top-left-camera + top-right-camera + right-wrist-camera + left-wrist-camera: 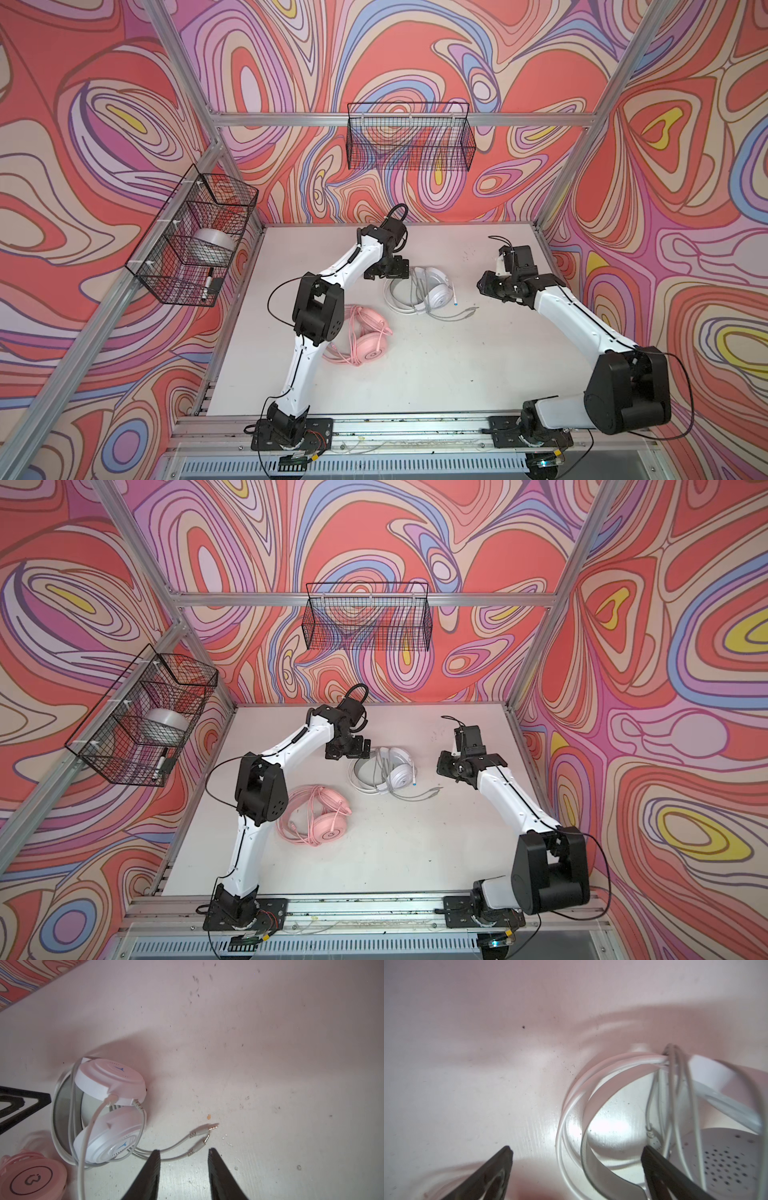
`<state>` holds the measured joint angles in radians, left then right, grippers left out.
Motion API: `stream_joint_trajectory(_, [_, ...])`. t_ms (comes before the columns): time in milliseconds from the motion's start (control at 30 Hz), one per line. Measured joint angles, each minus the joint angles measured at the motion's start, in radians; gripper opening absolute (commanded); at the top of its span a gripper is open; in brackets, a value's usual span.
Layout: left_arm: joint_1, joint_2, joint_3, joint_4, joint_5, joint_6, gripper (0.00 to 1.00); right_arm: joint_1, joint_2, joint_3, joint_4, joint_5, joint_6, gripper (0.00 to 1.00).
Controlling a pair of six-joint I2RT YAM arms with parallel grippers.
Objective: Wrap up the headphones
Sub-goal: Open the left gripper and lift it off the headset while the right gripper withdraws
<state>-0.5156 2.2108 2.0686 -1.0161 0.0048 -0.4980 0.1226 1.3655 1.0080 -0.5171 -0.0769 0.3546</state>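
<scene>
Table (457,374) check: pink headphones (372,345) lie bundled by my left arm, white headphones (436,297) wound mid-table (plug ends (204,1132) trail loose), left gripper (576,1157) and right gripper (184,1159) both released, empty, so I'd call it nearly done.

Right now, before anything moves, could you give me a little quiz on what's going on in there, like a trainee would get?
1. True or false: the right pincer clamps the plugs of the white headset.
2. The left pincer, relative to that headset, is: A clamped on it; B open over it; C far from it.
3. Which headset lies nearer the arms' bases?
Key: 1 false, its jaws stand open and the plugs lie free on the table; 2 B; 3 the pink headset.
</scene>
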Motion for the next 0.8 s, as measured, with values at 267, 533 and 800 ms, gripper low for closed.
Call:
stream_joint_trajectory(267, [0.0, -0.586, -0.529, 0.344, -0.288, 0.121, 1.0, -0.002, -0.172, -0.228, 0.261, 0.151, -0.105, 0.98])
stream_joint_trajectory(533, [0.042, -0.871, -1.08, 0.813, -0.56, 0.296, 1.0, -0.004, -0.281, -0.604, 0.75, 0.306, -0.211, 0.98])
stream_joint_trajectory(800, [0.219, -1.035, -1.452, 0.985, -0.678, 0.299, 1.0, -0.006, -0.111, -0.76, 1.149, 0.284, -0.288, 0.98])
